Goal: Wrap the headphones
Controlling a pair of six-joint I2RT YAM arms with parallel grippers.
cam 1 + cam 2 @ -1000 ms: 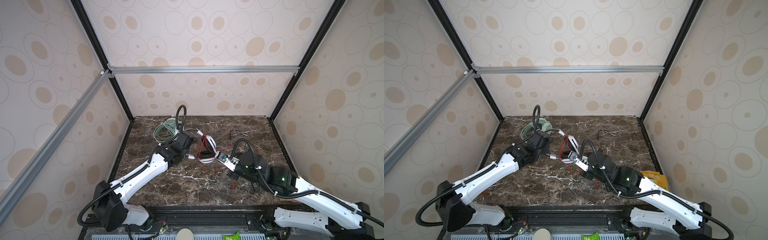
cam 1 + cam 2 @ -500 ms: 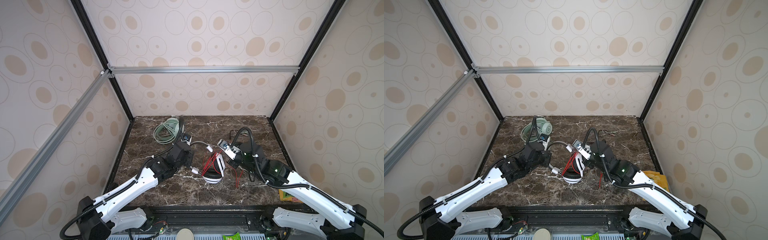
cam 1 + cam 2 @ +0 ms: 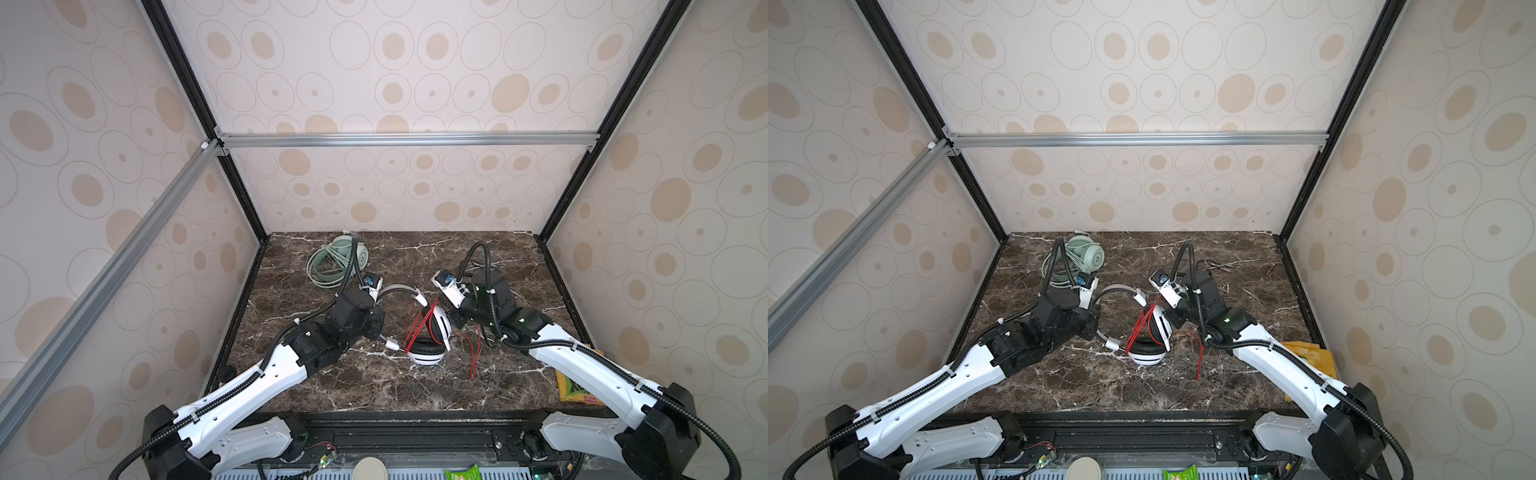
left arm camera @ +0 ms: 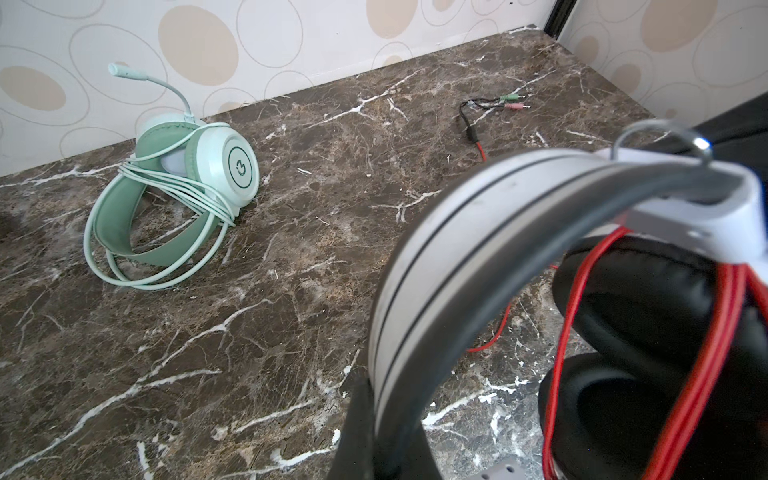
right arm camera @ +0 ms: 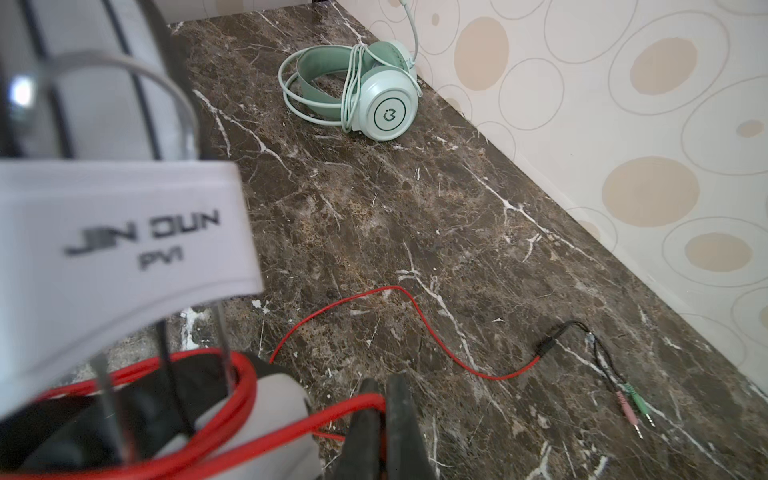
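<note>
Centrally, the white-and-black headset (image 3: 426, 353) sits on the table (image 3: 374, 390) between the two arms, its two padded cups close together and its silver headband (image 4: 457, 232) arching toward the left. Several turns of thin red cable (image 3: 419, 328) cross the cups. The rest of the cable trails loosely to the right and far across the stone to a black splitter with pink and green plugs (image 5: 631, 405).

The left arm reaches in low from the near left, wrist pointing right. The left gripper (image 3: 376, 328) has its fingers clamped on the headband. The right arm comes from the near right, elbow bent, wrist angled down toward the cups. The right gripper (image 5: 384, 411) has its black fingers pressed together, pinching a strand of the red cable.

The mint-green headset (image 3: 338, 264) lies well apart at the far left, its pale cable wound around its smooth cups and band. The tabletop is dark brown marble with white veins.
</note>
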